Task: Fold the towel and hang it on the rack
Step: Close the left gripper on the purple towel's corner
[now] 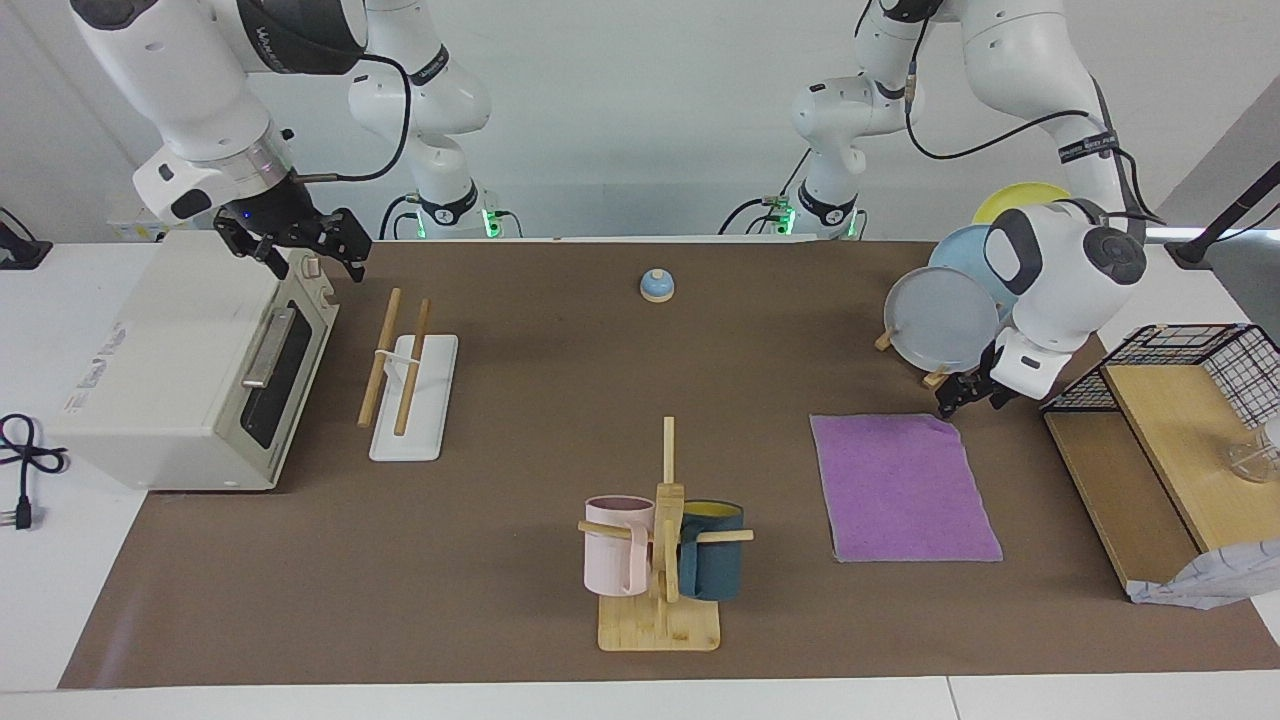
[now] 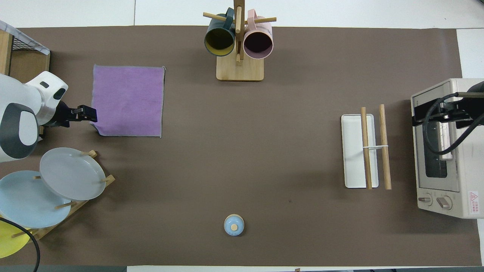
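Note:
The purple towel (image 1: 905, 487) (image 2: 128, 100) lies flat and unfolded on the brown mat toward the left arm's end of the table. My left gripper (image 1: 968, 398) (image 2: 90, 114) hangs low at the towel's corner nearest the robots, by the edge that faces the wooden shelf. I cannot tell whether it touches the cloth. The rack (image 1: 413, 400) (image 2: 355, 151), a white base with two wooden rods, stands toward the right arm's end, beside the toaster oven. My right gripper (image 1: 292, 250) (image 2: 438, 113) is open and empty, raised over the oven.
A toaster oven (image 1: 200, 370) stands at the right arm's end. A mug tree (image 1: 665, 560) with a pink and a dark mug is farthest from the robots. A plate stand with plates (image 1: 945, 320), a wooden shelf with a wire basket (image 1: 1180, 400), a white patterned cloth (image 1: 1210, 585) and a small blue bell (image 1: 657, 286) are also here.

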Available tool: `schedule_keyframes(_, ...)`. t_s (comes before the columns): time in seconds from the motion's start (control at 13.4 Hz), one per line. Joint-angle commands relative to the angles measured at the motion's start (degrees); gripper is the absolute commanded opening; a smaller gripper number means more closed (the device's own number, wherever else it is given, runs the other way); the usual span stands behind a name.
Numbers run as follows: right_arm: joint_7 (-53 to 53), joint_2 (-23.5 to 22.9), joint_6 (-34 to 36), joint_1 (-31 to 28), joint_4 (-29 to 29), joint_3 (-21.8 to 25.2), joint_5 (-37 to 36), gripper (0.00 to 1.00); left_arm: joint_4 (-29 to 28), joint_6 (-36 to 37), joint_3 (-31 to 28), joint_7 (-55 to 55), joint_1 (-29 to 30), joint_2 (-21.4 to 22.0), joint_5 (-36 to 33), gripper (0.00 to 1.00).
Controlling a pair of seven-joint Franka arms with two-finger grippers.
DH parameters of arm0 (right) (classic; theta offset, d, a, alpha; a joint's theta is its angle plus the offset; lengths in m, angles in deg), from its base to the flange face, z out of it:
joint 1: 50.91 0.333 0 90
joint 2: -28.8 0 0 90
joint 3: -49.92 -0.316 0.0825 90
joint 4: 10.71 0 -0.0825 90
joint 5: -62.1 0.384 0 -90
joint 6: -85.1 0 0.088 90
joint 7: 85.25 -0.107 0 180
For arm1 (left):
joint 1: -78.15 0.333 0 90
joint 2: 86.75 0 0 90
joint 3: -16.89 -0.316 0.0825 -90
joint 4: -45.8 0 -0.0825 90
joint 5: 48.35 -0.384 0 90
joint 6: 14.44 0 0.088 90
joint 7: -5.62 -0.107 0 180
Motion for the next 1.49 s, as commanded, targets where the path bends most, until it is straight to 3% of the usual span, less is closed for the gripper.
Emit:
schedule_keyframes(0.0,1.48,0.37,-0.01,-0.58,0.31,-0.28,-0.21,1.00,0.29,-2.40,0.28,2.75,1.06,-1.84,2.81,0.85)
schedule_keyframes(0.3,1.48,0.37,-0.10,-0.58,0.31,-0.28,-0.21,1.00,-1.20,-3.46,0.28,7.42,0.88,-2.64,2.90,0.73)
schedule_keyframes(0.52,1.48,0.37,-0.10,-0.58,0.31,-0.28,-0.21,1.00,-1.56,-2.94,0.28,8.13,0.97,-2.55,2.99,0.58)
schedule_keyframes(0.75,1.48,0.37,-0.10,-0.58,0.31,-0.28,-0.21,1.00,-2.61,-3.29,0.28,9.27,0.97,-2.64,2.99,0.55)
schedule_keyframes(0.89,1.48,0.37,-0.10,-0.58,0.31,-0.28,-0.21,1.00,-2.62,-2.85,0.28,9.27,0.97,-2.64,2.99,0.46)
schedule_keyframes(1.04,1.48,0.37,-0.10,-0.58,0.31,-0.28,-0.21,1.00,-2.61,-2.41,0.28,9.36,0.97,-2.64,2.99,0.30)
schedule_keyframes(1.27,1.48,0.37,-0.10,-0.58,0.31,-0.28,-0.21,1.00,-2.53,-1.18,0.28,9.27,0.97,-2.55,2.99,0.00)
schedule_keyframes(1.42,1.48,0.37,-0.10,-0.58,0.31,-0.28,-0.21,1.00,-2.35,-0.74,0.28,9.10,1.06,-2.55,2.99,0.00)
